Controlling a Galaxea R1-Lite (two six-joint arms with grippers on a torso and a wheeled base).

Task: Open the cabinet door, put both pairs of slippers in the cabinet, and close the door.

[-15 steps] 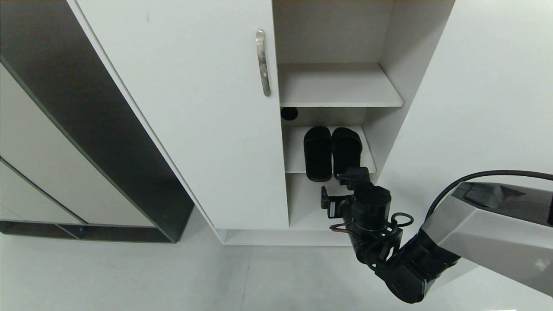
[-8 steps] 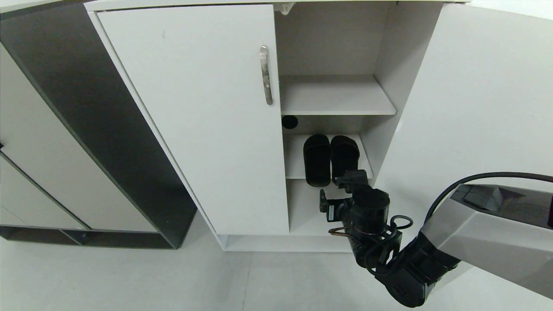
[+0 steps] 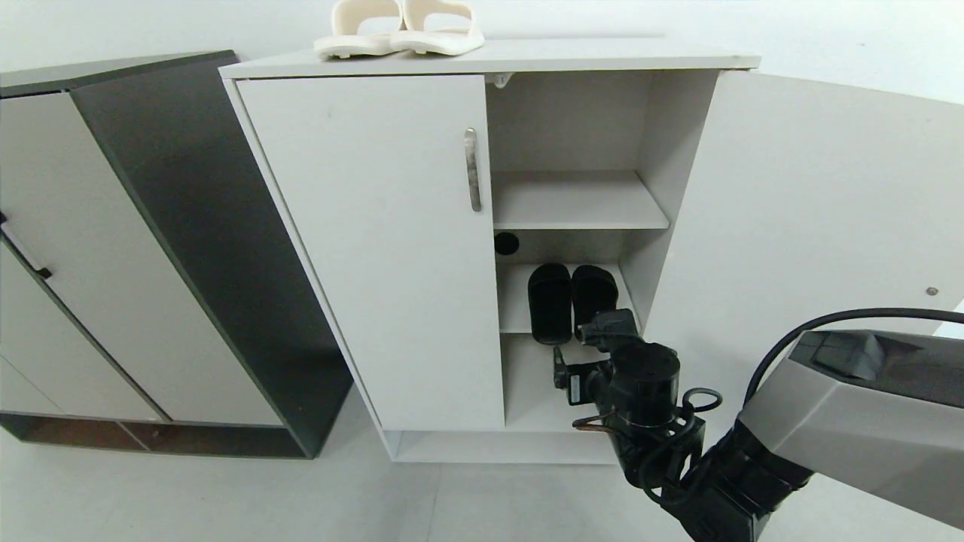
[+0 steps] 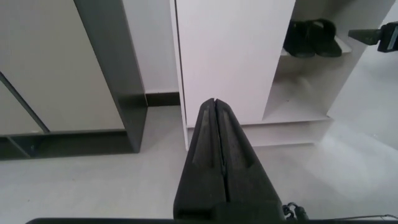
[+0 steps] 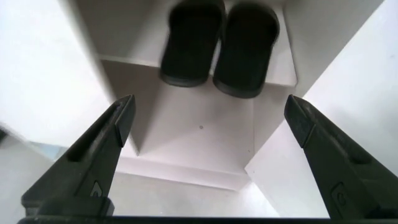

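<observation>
A pair of black slippers [image 3: 571,299] lies side by side on the middle shelf of the white cabinet [image 3: 572,199], seen also in the left wrist view [image 4: 313,37] and the right wrist view [image 5: 217,43]. A cream pair of slippers [image 3: 399,28] rests on the cabinet's top. My right gripper [image 3: 584,346] hangs open just in front of the black pair, a little below the shelf edge, with nothing between its fingers [image 5: 208,115]. My left gripper [image 4: 214,102] is shut and empty, low over the floor in front of the closed left door.
The cabinet's right door [image 3: 791,211] stands swung wide open beside my right arm. The left door [image 3: 376,248] is closed, with a metal handle [image 3: 471,169]. A dark grey cabinet [image 3: 188,226] stands to the left. The top and bottom shelves are bare.
The head camera has tilted up, so the cabinet's top and the cream slippers have come into view. My right gripper stays open before the black slippers.
</observation>
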